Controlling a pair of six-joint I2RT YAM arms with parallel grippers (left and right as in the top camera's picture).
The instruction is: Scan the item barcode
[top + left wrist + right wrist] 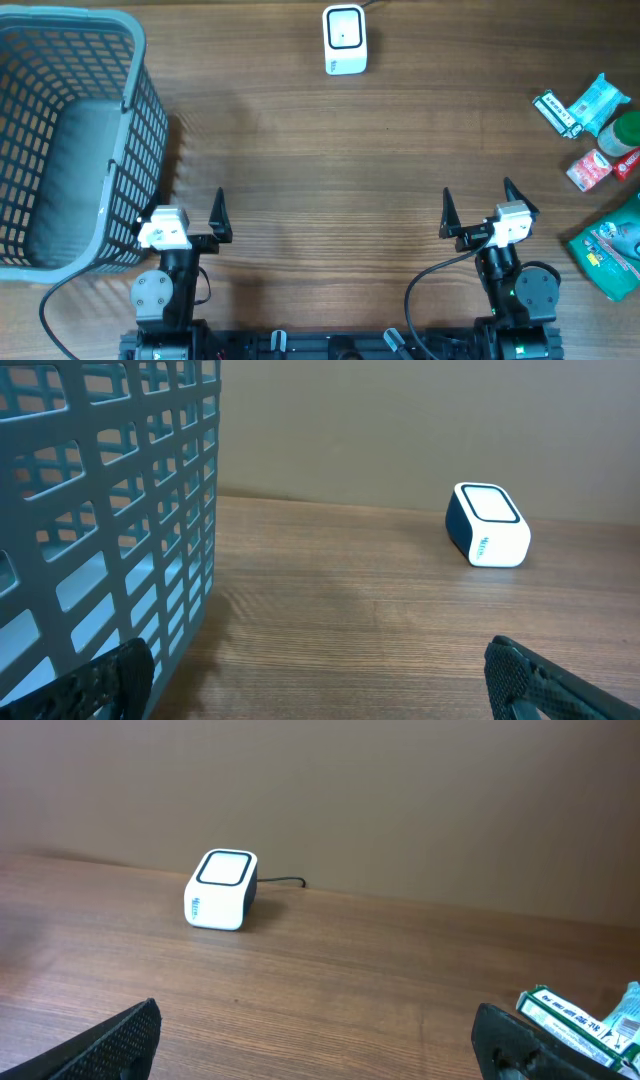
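Note:
The white barcode scanner (345,38) stands at the far middle of the table, its dark-edged window facing up; it also shows in the left wrist view (488,525) and the right wrist view (222,890). Several packaged items lie at the right edge: a green-and-white box (557,112) (565,1015), a teal packet (603,100), a red packet (590,168) and a green pouch (612,245). My left gripper (182,205) (320,670) is open near the front, beside the basket, holding nothing. My right gripper (477,190) (318,1025) is open and holds nothing, left of the items.
A tall grey mesh basket (60,140) (100,510) fills the left side, its wall right beside my left gripper's outer finger. A black cable runs from the scanner toward the far edge. Bare wooden table (330,180) lies between the grippers and the scanner.

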